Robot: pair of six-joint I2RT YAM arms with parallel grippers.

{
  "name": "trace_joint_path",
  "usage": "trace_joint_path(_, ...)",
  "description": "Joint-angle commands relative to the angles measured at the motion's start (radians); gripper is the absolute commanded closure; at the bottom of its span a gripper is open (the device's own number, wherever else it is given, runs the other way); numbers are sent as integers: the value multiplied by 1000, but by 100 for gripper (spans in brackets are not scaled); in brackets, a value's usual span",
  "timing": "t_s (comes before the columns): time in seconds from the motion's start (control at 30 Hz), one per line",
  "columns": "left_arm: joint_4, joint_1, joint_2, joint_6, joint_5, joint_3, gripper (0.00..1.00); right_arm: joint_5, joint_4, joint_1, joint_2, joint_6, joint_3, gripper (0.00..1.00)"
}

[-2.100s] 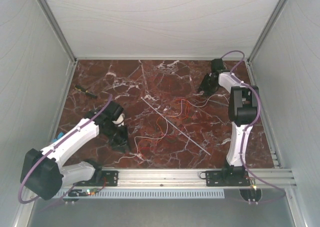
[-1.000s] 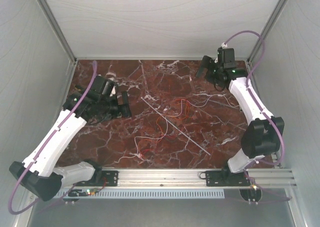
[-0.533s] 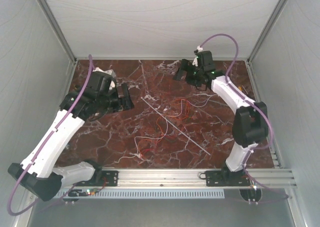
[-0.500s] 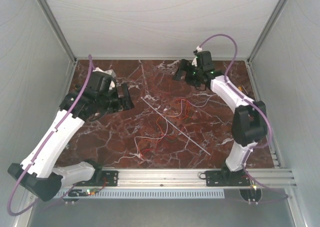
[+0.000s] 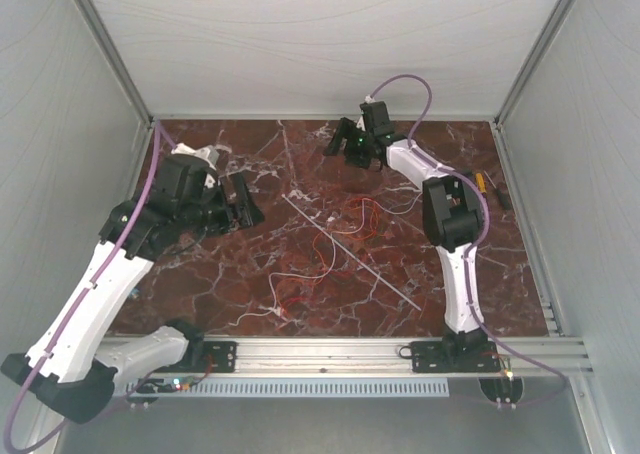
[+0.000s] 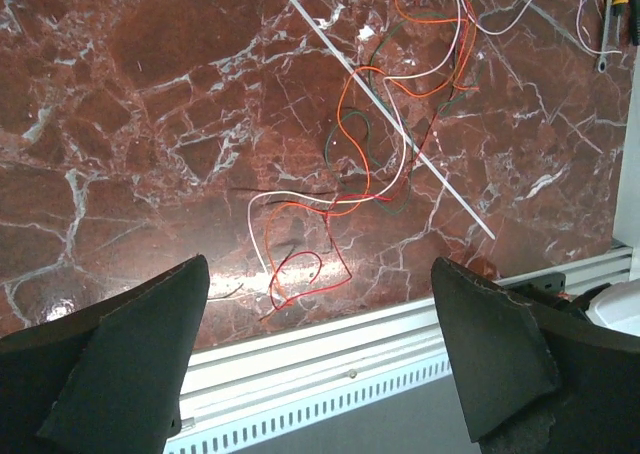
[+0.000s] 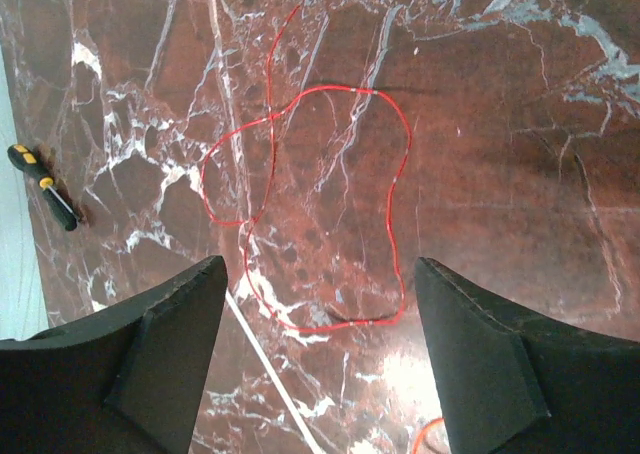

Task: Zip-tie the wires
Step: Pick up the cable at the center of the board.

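The wires (image 5: 345,229) lie in loose red, orange and white curls on the middle of the marble table. The zip tie (image 5: 350,254), a straight pale strip, runs diagonally through them. My left gripper (image 5: 240,202) hangs open above the left of the table, well clear of the wires. The left wrist view looks down on the wires (image 6: 368,164) and the zip tie (image 6: 400,124), with that gripper (image 6: 318,269) empty. My right gripper (image 5: 340,144) hovers open at the far edge. In its wrist view, this gripper (image 7: 320,264) frames a red wire loop (image 7: 393,190) and the zip tie (image 7: 269,370).
A yellow-handled screwdriver lies by the right wall, also visible in the left wrist view beside a wrench. A black and yellow screwdriver (image 7: 42,186) lies near the left wall. White walls enclose three sides, and a metal rail (image 5: 330,352) runs along the near edge.
My right gripper has swept left along the far edge, its arm folding toward the centre, and its jaws have widened. My left arm has swung slightly, its gripper staying over the left side.
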Motion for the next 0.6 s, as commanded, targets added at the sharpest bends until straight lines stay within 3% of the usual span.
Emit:
trace_joint_path(0.0, 14, -3, -26, -40, 17, -12, 8, -13, 1, 12, 74, 20, 100, 30)
trace_joint_path(0.2, 18, -3, 2, -48, 4, 11, 8, 0, -26, 17, 161, 12, 176, 43)
trace_joint_path(0.57, 137, -3, 88, -3, 21, 38, 9, -27, -40, 24, 206, -14, 226, 100)
